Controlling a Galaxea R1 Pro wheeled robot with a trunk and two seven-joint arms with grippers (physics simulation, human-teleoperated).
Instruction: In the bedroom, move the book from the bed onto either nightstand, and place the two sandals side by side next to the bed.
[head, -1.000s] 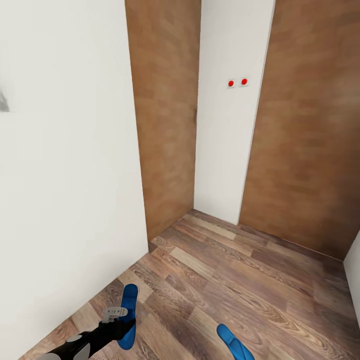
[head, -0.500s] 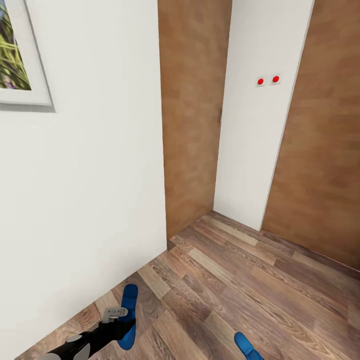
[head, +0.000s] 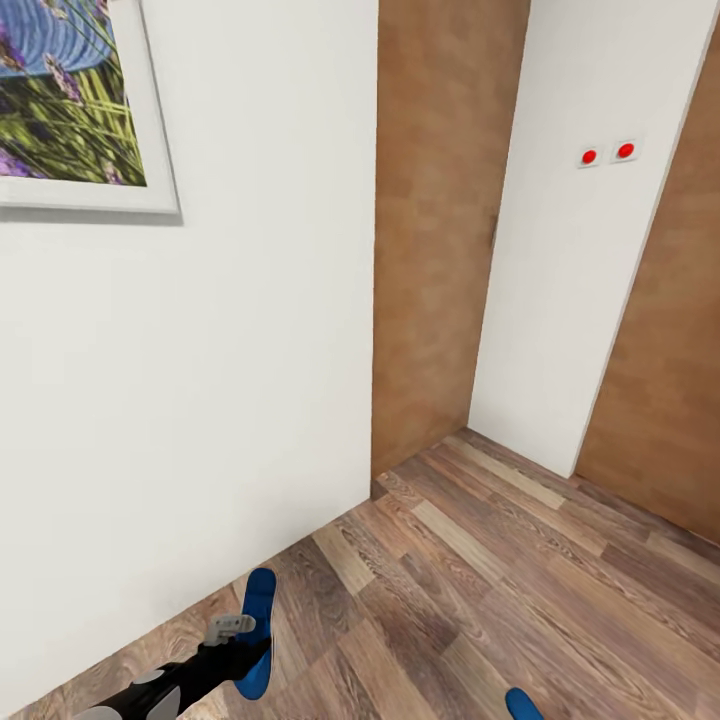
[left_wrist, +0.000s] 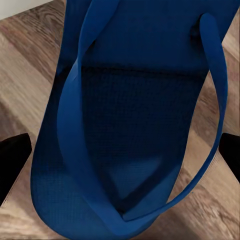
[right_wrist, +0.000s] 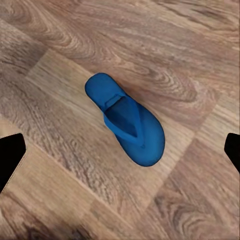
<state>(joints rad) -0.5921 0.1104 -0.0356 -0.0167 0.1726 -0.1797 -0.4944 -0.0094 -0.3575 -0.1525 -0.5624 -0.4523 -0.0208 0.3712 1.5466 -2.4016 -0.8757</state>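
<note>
Sandals not yet paired: one sandal (left_wrist: 135, 125) sits clamped in my left gripper (head: 232, 628), the other sandal (right_wrist: 126, 120) lies on the floor (head: 480, 580) under my wide-spread right fingers (right_wrist: 11, 159). Bed and book remain ahead.

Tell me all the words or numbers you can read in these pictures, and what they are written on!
None: no words or numbers show anywhere.
White-framed lavender-field picture: only flowers, no writing.
Two round red dots on two small white wall plates: no label.
Bright blue flip-flop sandal at the left hand: no brand mark.
Other blue sandal on the wood-plank floor: no mark either.
</note>
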